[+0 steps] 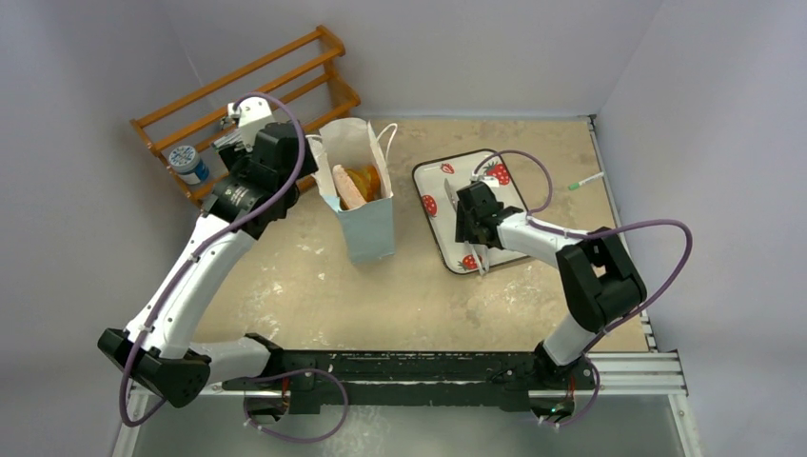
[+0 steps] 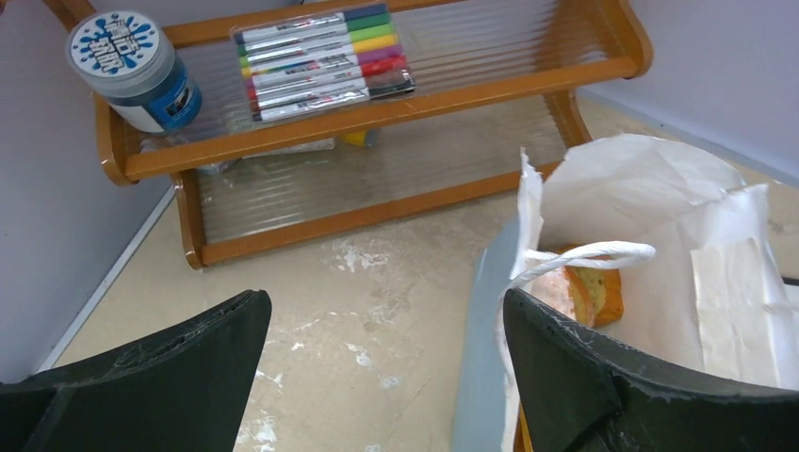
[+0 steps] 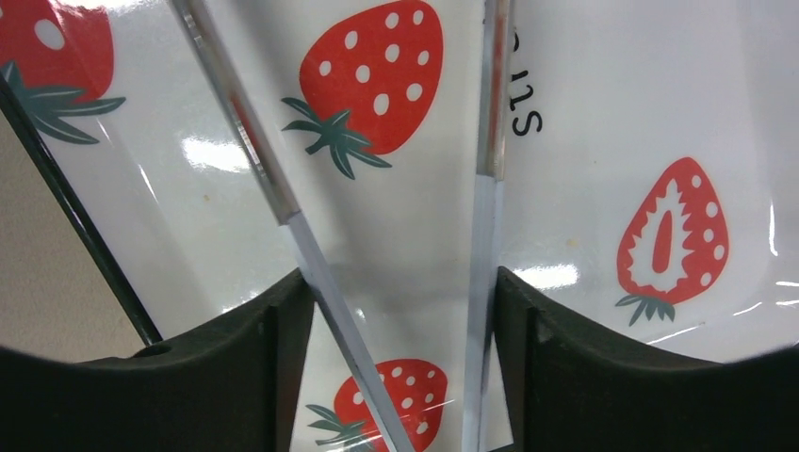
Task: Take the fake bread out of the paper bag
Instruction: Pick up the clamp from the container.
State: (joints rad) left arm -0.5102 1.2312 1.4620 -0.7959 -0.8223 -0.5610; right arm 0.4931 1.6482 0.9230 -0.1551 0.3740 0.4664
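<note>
Beige table (image 1: 314, 295), bread (image 1: 348, 190) in paper bag (image 1: 371, 230), markers (image 2: 320, 58) seen wrist-only

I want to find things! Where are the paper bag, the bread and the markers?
paper bag (image 1: 370, 228), top view, blue front wall.
fake bread (image 1: 345, 188), top view, pale loaf's top.
markers (image 2: 320, 62), left wrist view, middle of pack.

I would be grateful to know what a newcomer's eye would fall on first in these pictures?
Most likely the pale-blue paper bag standing upright in the middle of the table, its mouth open with golden bread showing inside. Next, the white tray with red strawberries to its right, where the right claw straddles metal tongs. At the back left, a wooden rack holds bright markers and a blue jar.
</note>
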